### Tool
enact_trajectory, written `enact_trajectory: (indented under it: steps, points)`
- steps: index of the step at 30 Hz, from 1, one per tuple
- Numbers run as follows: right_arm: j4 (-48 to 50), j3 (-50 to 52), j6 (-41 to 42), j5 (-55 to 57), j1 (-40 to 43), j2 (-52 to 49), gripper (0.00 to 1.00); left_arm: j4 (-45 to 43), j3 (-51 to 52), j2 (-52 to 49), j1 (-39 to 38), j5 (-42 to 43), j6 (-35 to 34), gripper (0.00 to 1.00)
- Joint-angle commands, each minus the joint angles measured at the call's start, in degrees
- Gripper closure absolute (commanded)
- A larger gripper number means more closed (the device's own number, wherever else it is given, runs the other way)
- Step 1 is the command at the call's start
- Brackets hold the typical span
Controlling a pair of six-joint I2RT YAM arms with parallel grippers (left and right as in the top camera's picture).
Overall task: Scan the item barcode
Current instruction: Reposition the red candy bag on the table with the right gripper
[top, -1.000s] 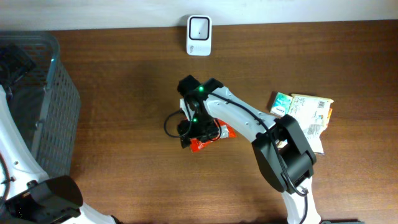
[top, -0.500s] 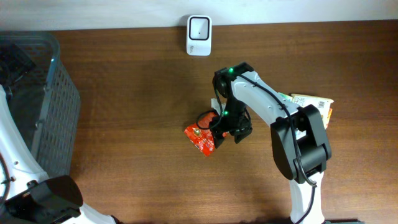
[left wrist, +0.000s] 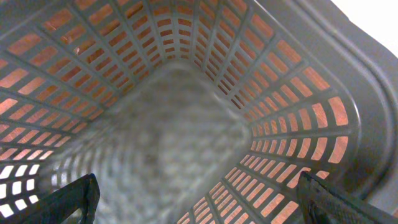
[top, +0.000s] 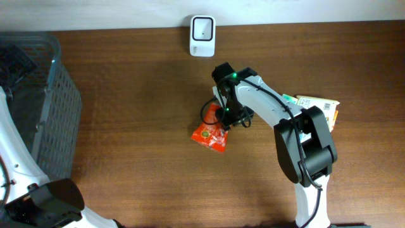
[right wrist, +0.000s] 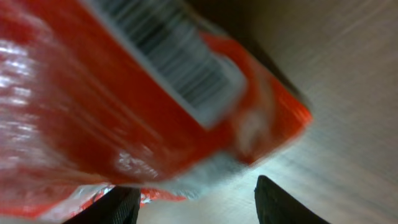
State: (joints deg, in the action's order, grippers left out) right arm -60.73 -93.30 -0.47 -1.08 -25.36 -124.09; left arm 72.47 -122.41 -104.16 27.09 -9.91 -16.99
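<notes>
Red barcoded packet [top: 209,137] at right tool [top: 223,121]

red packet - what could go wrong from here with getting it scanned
1. The right gripper has its fingers apart at the edge of the red packet. That thin, crinkly edge could slip out or fold as the gripper closes.
2. The barcode faces the wrist camera, and the packet sits well short of the scanner. A lift could leave the code creased or turned away from the scanner, so it may not read.
</notes>
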Motion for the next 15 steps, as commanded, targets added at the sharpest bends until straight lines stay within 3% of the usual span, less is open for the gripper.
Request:
enact_trajectory:
  steps: [1,4,8,11,15]
  points:
    - [6.0,0.6,-5.1,9.6,0.0,0.0,0.40,-0.1,0.1,0.0,0.1,-0.2,-0.5,0.01]
    - [10.6,0.5,-13.9,9.1,0.0,0.0,0.33,-0.1,0.1,0.0,0.1,-0.2,-0.5,0.01]
    - [12.1,-2.2,-14.2,5.9,0.8,0.2,0.30,-0.1,0.1,0.0,0.1,-0.2,-0.5,0.01]
    - [9.5,-7.4,-10.6,-2.9,3.1,1.6,0.27,-0.1,0.1,0.0,0.1,-0.2,-0.5,0.01]
    - [6.3,-11.5,-1.4,-24.1,8.8,2.3,0.20,-0.1,0.1,0.0,0.1,-0.2,-0.5,0.01]
